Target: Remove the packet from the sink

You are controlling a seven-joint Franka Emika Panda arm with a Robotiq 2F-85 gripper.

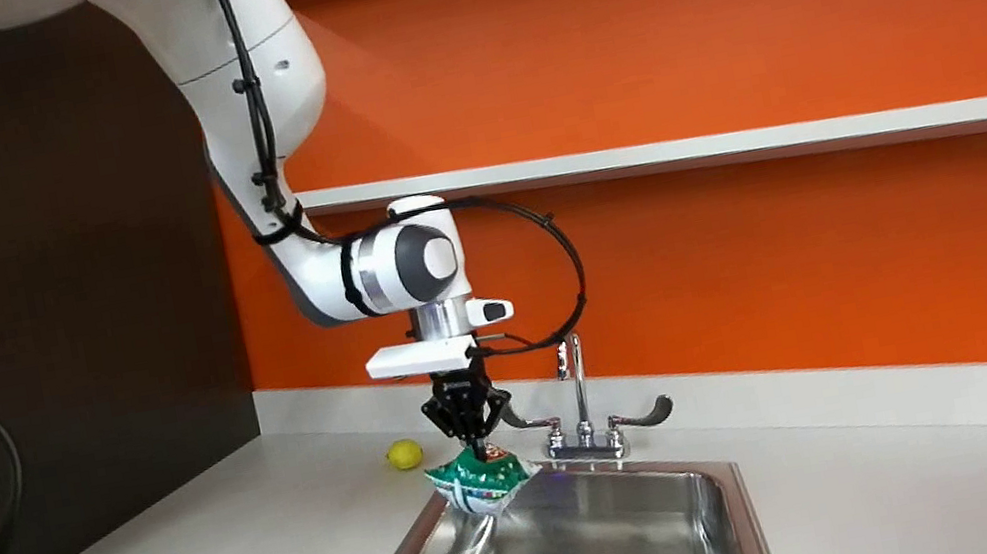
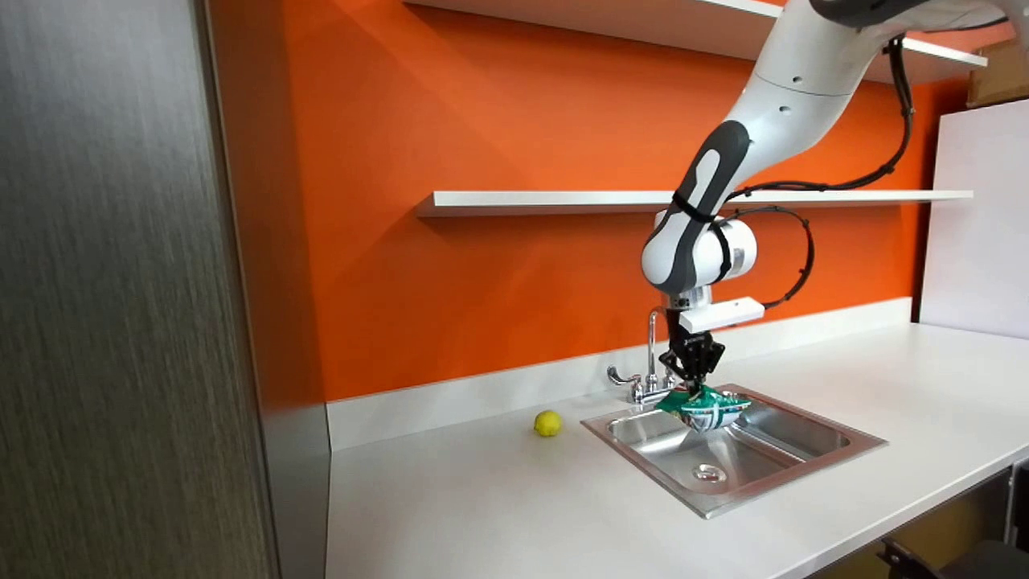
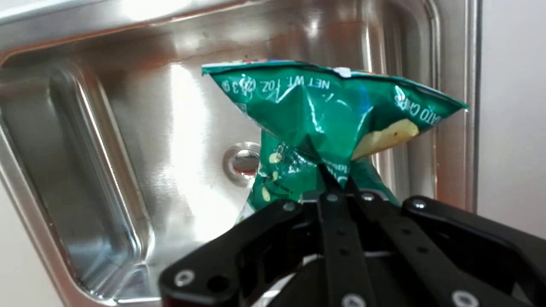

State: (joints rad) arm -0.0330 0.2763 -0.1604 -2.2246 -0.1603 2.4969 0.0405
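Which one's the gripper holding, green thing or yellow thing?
The green potato chip packet, pinched over the sink by the gripper; the round yellow object rests on the countertop.

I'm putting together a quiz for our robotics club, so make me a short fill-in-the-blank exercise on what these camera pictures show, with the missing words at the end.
1. Of the packet and the small round yellow object, the tool is gripping the ____.
2. The packet's main colour is ____.
3. The faucet at the sink has ____ handles.
4. The wall behind the shelving is ____.

Missing words: packet; green; two; orange.
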